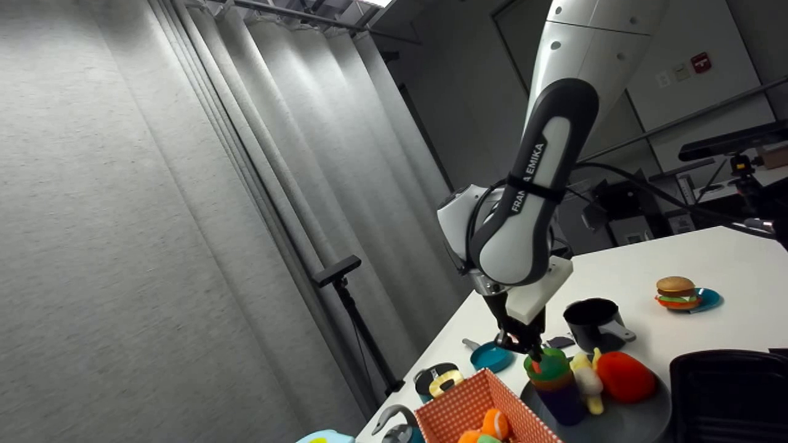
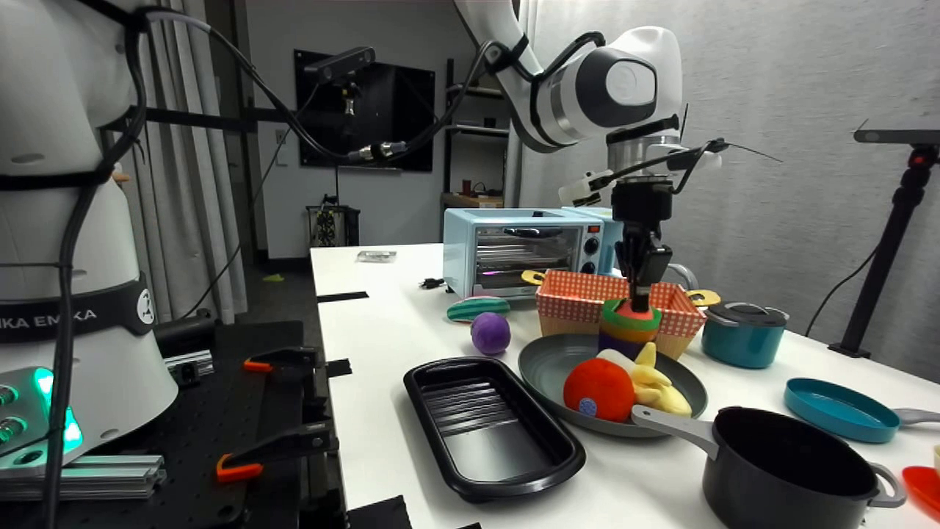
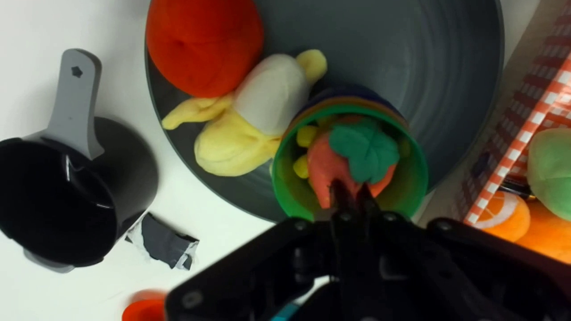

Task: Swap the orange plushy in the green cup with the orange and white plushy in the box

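Pointing down in an exterior view, the fingers (image 2: pixel 641 290) reach to the mouth of the green cup (image 2: pixel 623 322), which stands on the far part of a gray plate (image 2: pixel 547 364). A red round toy (image 2: pixel 598 389) and a banana (image 2: pixel 664 397) share the plate; the checked box (image 2: pixel 569 301) sits just beyond it on the bench (image 2: pixel 396 323).

In an exterior view, the orange-and-white toy (image 1: pixel 494 423) lies inside the box, left of the cup.

In the wrist view, the orange toy (image 3: pixel 322 167) sits in the cup, green leaf (image 3: pixel 366 151) showing. The fingers stand close together right at this toy; I cannot tell whether they pinch it. A black pot (image 3: pixel 134 160) stands left of the plate.
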{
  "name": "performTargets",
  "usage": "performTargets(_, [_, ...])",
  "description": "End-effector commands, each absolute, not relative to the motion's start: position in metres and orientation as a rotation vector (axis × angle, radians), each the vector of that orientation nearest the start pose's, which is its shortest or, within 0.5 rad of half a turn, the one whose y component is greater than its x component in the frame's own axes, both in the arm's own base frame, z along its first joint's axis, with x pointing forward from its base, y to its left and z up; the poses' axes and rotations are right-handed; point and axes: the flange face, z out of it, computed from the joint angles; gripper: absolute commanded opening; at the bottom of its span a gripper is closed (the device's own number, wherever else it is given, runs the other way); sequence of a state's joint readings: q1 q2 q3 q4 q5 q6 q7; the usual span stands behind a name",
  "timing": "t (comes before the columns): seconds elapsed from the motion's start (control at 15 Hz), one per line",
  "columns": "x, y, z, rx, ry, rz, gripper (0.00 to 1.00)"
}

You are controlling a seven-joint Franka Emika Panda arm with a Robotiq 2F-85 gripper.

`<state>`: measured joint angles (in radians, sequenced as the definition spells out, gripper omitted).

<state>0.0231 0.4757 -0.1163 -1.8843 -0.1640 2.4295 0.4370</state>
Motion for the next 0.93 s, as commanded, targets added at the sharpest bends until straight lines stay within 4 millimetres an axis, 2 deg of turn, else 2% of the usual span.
performTargets(0.0, [0.636, -0.062, 0.292, -3.23, 0.663, -0.26, 0.01])
performTargets(0.2, [0.636, -0.058, 0.312, -3.233, 0.628, -0.333, 0.01])
performTargets(0.33, [0.637, -0.047, 0.325, -3.231, 0.582, -0.39, 0.01])
performTargets(0.6, [0.639, -0.011, 0.345, -3.222, 0.456, -0.492, 0.01])
performTargets(0.87, [0.639, 0.03, 0.352, -3.203, 0.345, -0.533, 0.01])
